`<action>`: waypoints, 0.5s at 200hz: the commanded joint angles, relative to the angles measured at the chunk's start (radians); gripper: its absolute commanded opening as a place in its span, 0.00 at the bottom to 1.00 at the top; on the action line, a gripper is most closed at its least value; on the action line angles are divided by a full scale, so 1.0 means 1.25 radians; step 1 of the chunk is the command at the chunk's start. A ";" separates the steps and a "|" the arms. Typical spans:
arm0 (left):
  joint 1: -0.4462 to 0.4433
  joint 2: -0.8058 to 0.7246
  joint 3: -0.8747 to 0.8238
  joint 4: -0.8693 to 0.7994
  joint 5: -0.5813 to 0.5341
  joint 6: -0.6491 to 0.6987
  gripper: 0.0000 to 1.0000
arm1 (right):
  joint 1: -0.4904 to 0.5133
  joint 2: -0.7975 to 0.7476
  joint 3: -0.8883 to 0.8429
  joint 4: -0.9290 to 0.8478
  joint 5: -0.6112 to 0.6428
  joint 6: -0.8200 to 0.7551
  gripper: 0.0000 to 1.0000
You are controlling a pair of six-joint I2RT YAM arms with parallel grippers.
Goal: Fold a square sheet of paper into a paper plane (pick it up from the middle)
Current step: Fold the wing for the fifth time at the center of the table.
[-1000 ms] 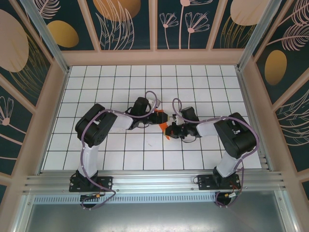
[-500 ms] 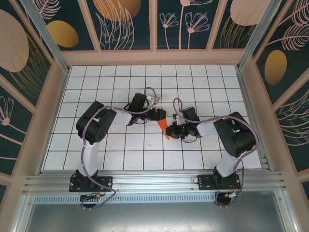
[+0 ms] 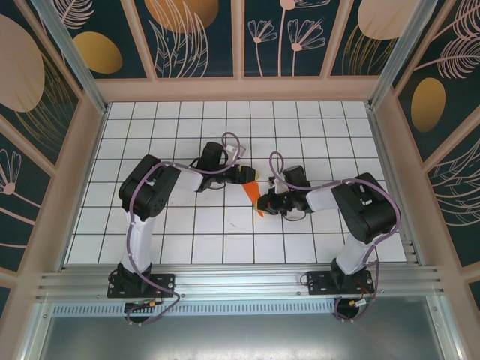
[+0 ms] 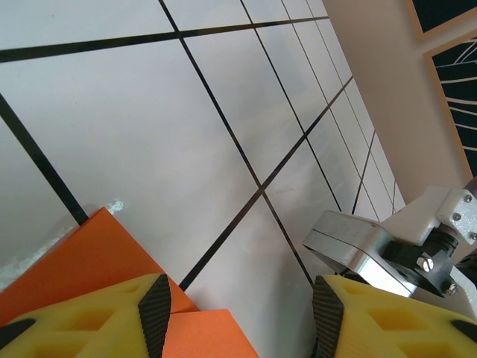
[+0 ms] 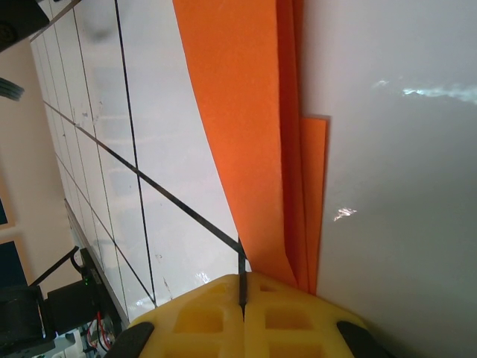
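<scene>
Jaws of the right gripper (image 5: 242, 287) were pressed shut on one end of the folded orange paper (image 5: 246, 127), held low over the table (image 3: 195, 240) between the two grippers. The left gripper (image 4: 238, 317) was about half open just beside the paper, gripping nothing. Several layers were creased narrow, but the finishing folds seemingly remained.

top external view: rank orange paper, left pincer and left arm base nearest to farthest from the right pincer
1. orange paper, gripped by the right pincer
2. left pincer, just up-left
3. left arm base, at the table's bottom edge, left of centre
</scene>
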 commanded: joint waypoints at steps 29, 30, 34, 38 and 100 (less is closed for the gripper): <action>0.038 0.031 0.035 0.041 0.025 0.041 0.56 | 0.001 0.090 -0.066 -0.156 0.156 -0.040 0.00; 0.038 0.031 0.035 0.041 0.025 0.042 0.56 | 0.001 0.090 -0.066 -0.157 0.156 -0.040 0.00; 0.039 0.034 0.036 0.041 0.025 0.042 0.57 | 0.001 0.090 -0.066 -0.157 0.156 -0.040 0.00; 0.040 0.036 0.037 0.041 0.024 0.041 0.56 | 0.001 0.089 -0.066 -0.157 0.156 -0.040 0.00; 0.059 0.050 0.048 0.065 0.039 0.030 0.57 | 0.001 0.091 -0.065 -0.150 0.153 -0.037 0.00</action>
